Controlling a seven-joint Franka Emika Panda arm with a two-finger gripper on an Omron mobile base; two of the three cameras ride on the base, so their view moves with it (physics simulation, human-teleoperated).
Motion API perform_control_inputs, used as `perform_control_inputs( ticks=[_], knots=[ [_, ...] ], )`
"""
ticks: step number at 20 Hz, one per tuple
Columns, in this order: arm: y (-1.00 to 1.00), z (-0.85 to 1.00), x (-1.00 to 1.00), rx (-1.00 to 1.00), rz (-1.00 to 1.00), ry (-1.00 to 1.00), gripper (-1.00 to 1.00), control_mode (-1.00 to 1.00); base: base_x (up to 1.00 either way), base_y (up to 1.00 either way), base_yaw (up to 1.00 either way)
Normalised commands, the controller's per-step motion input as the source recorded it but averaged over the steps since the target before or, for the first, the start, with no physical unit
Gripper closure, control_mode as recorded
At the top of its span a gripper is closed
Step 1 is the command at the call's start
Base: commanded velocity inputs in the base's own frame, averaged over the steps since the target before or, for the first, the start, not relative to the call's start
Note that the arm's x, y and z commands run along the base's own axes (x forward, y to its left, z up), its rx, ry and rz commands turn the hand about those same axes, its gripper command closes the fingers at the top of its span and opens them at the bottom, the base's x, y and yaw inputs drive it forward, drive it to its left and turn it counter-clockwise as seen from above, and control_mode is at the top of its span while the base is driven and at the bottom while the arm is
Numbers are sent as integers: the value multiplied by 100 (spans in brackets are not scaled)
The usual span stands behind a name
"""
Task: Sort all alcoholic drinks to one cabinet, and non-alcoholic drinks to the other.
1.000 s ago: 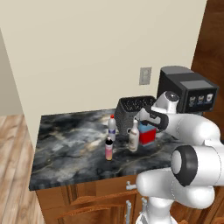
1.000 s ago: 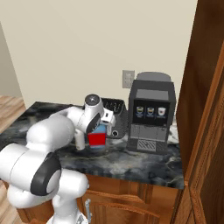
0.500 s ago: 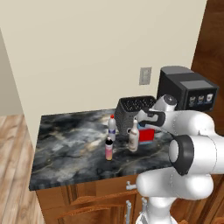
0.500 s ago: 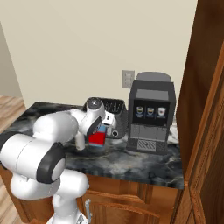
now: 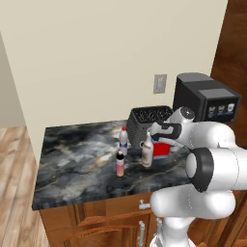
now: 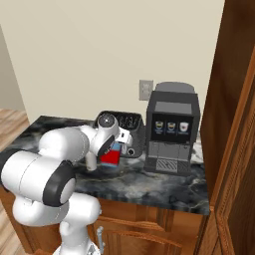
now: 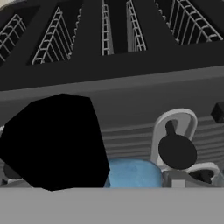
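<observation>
The cabinet (image 6: 238, 149) stands upright at the right end of the bench (image 5: 72, 164), its long axis vertical, a tall reddish-brown wooden side rising past the top of the right base view; in the left base view it shows as a brown strip in the upper right corner. Just beside it on the dark marbled bench sits a black coffee machine (image 6: 172, 127), facing forward. Left of that machine is a black toaster (image 5: 149, 120) with slotted top, and in front of it a red-and-blue carton (image 5: 161, 149). Three bottles stand upright near the toaster: a clear one with a red cap (image 5: 123, 141), a small pink one with a dark cap (image 5: 120, 165), and a pale one (image 5: 147, 152) touching or just beside the carton. The gripper (image 5: 155, 131) hangs over the carton, by the toaster's front; I cannot tell whether its fingers are parted or closed
</observation>
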Motion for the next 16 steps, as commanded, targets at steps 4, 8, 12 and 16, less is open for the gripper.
perform_control_inputs(
  ticks=[4, 8, 12, 16],
  knots=[
    [0, 0, 13, 0, 0, 4, 100, -100, 0, 0, 0],
    [0, 5, 10, -1, 0, 6, 100, -100, 0, 0, 0],
    [0, 43, -1, -2, 0, 0, 100, -100, 0, 0, 0],
    [0, 43, 0, -9, 0, 0, 100, -100, 0, 0, 0]
  ],
)
